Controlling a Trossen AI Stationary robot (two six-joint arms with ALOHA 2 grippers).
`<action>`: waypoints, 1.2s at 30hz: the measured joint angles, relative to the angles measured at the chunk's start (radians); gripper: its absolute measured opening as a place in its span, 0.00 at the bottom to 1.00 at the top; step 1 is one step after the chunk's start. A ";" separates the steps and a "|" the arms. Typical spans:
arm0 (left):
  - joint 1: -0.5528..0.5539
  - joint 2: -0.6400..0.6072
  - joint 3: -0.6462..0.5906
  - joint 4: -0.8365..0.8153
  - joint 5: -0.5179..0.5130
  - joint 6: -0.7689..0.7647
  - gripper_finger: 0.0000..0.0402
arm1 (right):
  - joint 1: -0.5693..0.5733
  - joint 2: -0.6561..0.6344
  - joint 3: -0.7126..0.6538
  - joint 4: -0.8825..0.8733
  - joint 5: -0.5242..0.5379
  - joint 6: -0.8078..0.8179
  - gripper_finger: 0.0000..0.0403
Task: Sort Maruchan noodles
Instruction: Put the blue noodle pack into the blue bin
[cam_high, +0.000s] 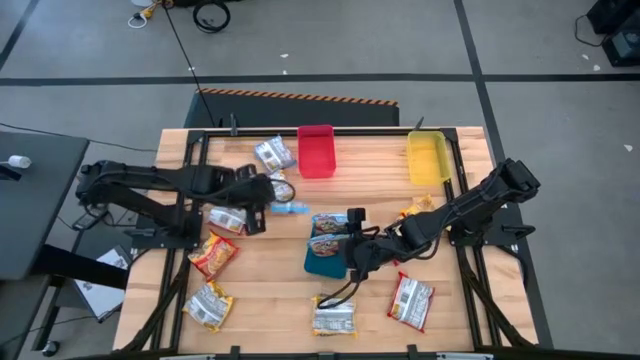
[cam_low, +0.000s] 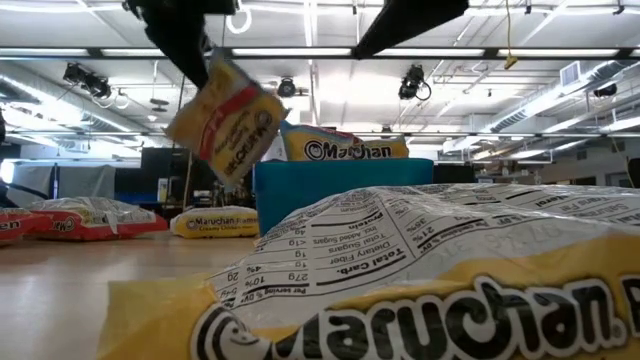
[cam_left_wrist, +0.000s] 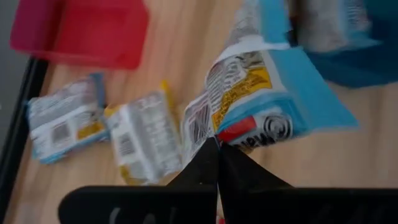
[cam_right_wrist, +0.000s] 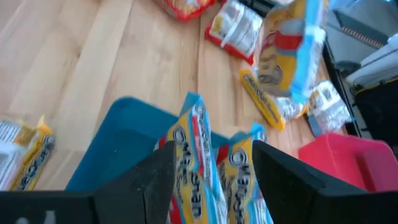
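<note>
The blue-edged packet hangs clear of the table in my left gripper, whose fingers are pinched fully together on its upper end; from above it sits between the red tray and the blue tray, not yet over either. In the low view the same packet dangles tilted, just to the side of the blue tray's wall.

Two blue-trimmed packets already stand on edge inside the blue tray. My right gripper is well above them, its fingers parted and not around either packet.

Step in hand, as I judge it: carrying a blue packet to the blue tray, with the right gripper waiting above that tray to take the packet.

Next move, in my judgement: I bring the left load to the right gripper, which closes on it as the left lets go. The risk is the two arms colliding over the tray.

Outstanding: loose packets lie on the wooden table near its left and near edges, and two more lie beside the red tray. The yellow tray appears to hold nothing.
</note>
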 joint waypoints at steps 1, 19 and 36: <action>-0.021 -0.006 0.000 0.019 0.000 -0.010 0.00 | -0.008 0.000 -0.009 0.031 -0.004 -0.016 0.55; -0.278 -0.071 0.102 0.304 -0.088 0.016 0.00 | -0.236 0.001 -0.061 0.461 -0.351 -0.188 0.89; -0.276 -0.069 0.100 0.386 -0.206 0.032 0.01 | -0.208 0.000 -0.059 0.659 -0.376 -0.156 0.86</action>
